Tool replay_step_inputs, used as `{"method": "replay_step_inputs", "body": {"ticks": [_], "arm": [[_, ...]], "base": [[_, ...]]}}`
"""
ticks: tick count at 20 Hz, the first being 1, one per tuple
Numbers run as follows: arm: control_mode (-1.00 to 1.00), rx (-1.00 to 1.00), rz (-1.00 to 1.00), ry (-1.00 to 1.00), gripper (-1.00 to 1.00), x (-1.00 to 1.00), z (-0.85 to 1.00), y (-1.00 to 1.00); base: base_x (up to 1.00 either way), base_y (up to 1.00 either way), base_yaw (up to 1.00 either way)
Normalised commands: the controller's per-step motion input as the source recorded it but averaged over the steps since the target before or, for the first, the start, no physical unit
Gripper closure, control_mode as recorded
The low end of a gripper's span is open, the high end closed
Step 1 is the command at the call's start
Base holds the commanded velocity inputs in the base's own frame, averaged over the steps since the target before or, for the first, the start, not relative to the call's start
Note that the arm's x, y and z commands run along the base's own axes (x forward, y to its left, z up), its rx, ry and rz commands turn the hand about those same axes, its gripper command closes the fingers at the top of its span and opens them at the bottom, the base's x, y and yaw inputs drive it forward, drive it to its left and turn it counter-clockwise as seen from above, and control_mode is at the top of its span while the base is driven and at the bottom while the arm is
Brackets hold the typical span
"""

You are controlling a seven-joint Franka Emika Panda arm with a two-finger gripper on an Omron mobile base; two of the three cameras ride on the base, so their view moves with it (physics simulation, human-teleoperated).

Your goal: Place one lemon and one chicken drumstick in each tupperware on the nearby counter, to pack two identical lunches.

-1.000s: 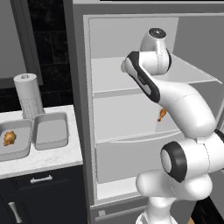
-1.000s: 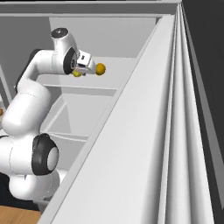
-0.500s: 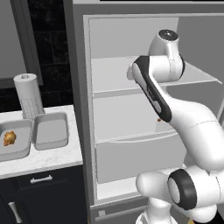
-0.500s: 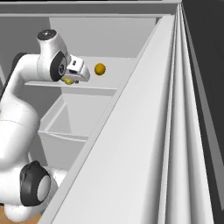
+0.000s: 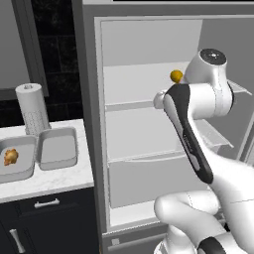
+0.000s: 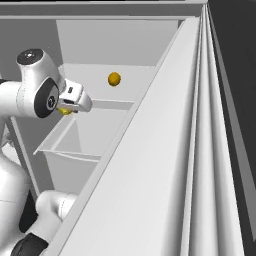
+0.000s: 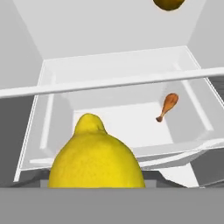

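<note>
Open fridge (image 5: 149,124) takes up the room right of the desk (image 5: 44,181); white shelves, grey walls. Pincer (image 6: 67,107) sits inside at upper-shelf height, closed around a lemon (image 7: 94,157); its fingertips are hidden behind the fruit. Second lemon (image 6: 114,78) lies further back on the upper shelf. One chicken drumstick (image 7: 167,106) lies in a lower bin. Left of the fridge, two tupperware (image 5: 58,149) sit side by side on the desk; the left one (image 5: 20,166), cut off by the frame edge, holds a drumstick (image 5: 10,157). Paper towel roll (image 5: 31,108) stands behind them.

The arm (image 5: 198,149) is glossy white with rounded, bulbous segments, dark grey joint bands, and a round dark cap behind the claw (image 6: 75,104).
</note>
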Motion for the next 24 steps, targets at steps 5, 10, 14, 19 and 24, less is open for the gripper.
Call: {"method": "replay_step_inputs", "body": {"ticks": [5,10,14,19,24], "arm": [[-1.0,0.0,0.0,0.06,1.0,-1.0,-0.46,-0.02],[1.0,-0.01,0.0,0.06,1.0,-0.8,-0.42,0.0],[1.0,0.0,0.0,0.0,1.0,0.0,0.0,0.0],[1.0,0.0,0.0,0.0,1.0,0.0,0.0,0.0],[1.0,0.0,0.0,0.0,1.0,0.0,0.0,0.0]], "base": [[0.0,0.0,0.0],[-0.2,0.0,0.0],[-1.0,0.1,0.02],[-0.82,0.85,0.14],[0.02,1.0,0.12]]}}
